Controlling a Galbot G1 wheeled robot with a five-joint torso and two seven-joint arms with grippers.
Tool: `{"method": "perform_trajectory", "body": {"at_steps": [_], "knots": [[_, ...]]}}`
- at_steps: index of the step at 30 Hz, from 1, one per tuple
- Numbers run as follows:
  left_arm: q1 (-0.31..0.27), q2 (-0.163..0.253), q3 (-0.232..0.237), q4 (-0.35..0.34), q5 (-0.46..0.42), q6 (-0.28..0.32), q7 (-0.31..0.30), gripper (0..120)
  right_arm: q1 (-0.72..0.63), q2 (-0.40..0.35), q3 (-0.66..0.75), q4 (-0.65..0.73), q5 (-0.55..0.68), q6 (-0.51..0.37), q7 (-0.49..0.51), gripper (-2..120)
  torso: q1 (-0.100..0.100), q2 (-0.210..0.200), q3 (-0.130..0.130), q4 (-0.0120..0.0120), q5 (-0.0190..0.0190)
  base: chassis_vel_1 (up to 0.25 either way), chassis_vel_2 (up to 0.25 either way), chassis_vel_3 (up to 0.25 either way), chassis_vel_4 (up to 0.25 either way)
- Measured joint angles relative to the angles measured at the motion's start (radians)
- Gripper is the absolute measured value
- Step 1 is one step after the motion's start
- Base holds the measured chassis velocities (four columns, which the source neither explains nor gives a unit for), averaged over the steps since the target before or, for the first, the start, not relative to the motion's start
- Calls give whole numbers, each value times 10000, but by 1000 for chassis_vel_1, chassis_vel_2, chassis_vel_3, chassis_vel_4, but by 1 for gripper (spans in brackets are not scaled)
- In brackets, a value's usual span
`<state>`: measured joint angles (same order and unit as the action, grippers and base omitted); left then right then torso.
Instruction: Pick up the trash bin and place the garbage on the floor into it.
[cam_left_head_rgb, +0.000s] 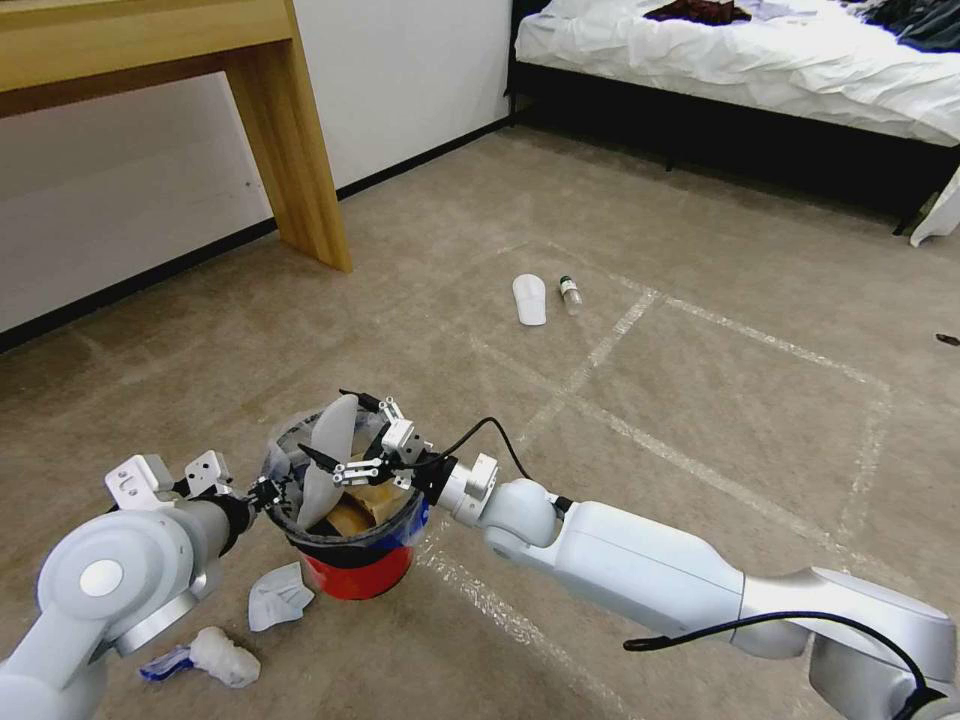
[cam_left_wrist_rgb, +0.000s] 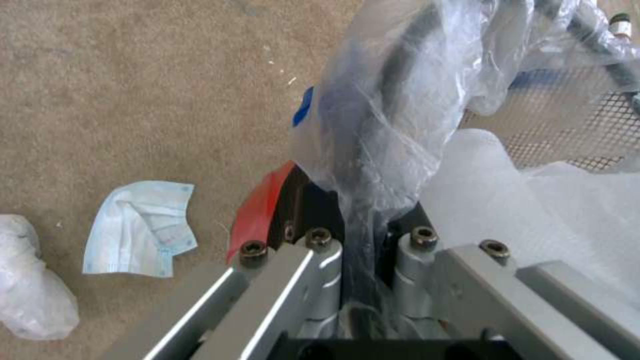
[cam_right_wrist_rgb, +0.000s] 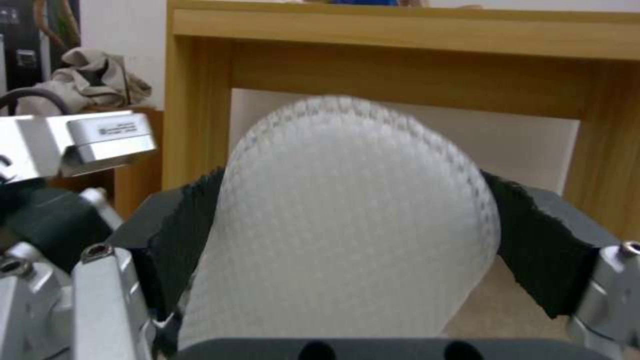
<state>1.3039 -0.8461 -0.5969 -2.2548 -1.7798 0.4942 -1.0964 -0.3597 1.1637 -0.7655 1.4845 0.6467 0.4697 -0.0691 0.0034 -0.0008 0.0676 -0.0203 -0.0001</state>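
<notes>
The red trash bin (cam_left_head_rgb: 352, 572) with its clear bag stands on the beige carpet floor (cam_left_head_rgb: 700, 380) close in front of me. My left gripper (cam_left_head_rgb: 265, 492) is shut on the bin's near rim and bag (cam_left_wrist_rgb: 387, 100); the red wall (cam_left_wrist_rgb: 260, 205) shows beside its fingers. My right gripper (cam_left_head_rgb: 336, 436) is shut on a flat white slipper (cam_left_head_rgb: 325, 465), held upright with its lower end inside the bin, above a brown paper bag (cam_left_head_rgb: 365, 505). The pads (cam_right_wrist_rgb: 180, 235) press both edges of the slipper (cam_right_wrist_rgb: 347, 225). Another slipper (cam_left_head_rgb: 529, 298) and a bottle (cam_left_head_rgb: 570, 294) lie farther out.
A pale blue face mask (cam_left_head_rgb: 278, 595) and a crumpled white wad (cam_left_head_rgb: 222, 655) lie on the carpet beside the bin. A wooden desk leg (cam_left_head_rgb: 300, 150) stands at the back left, a bed (cam_left_head_rgb: 750, 60) at the back right. A small dark scrap (cam_left_head_rgb: 947, 339) lies far right.
</notes>
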Motion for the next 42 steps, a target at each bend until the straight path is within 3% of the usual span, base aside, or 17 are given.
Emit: {"method": "perform_trajectory", "body": {"at_steps": [10, 16, 29, 42], "knots": [[-159, -59, 100, 160, -10, -15, -9, 4, 134, -332, 444, 229, 126, 36, -38, 93, 0, 0, 1, 0, 2, 0, 0, 0, 0], [-164, -66, 104, 245, -27, -15, -10, 4, 503, -940, 1065, 825, 516, -13, -219, 99, 0, 0, 0, -2, -1, 0, 0, 0, 0], [-210, -163, 144, 319, -25, -25, -48, 4, 766, -1648, 1450, 1665, 1049, -164, -293, 100, -1, 0, 0, -2, -1, 0, 0, 0, 0], [-144, -309, 90, 213, -33, -47, -135, 4, 590, -1165, 1141, 1187, 613, -115, -257, 100, -2, -2, 0, 0, 0, 0, 0, 0, 0]]}}
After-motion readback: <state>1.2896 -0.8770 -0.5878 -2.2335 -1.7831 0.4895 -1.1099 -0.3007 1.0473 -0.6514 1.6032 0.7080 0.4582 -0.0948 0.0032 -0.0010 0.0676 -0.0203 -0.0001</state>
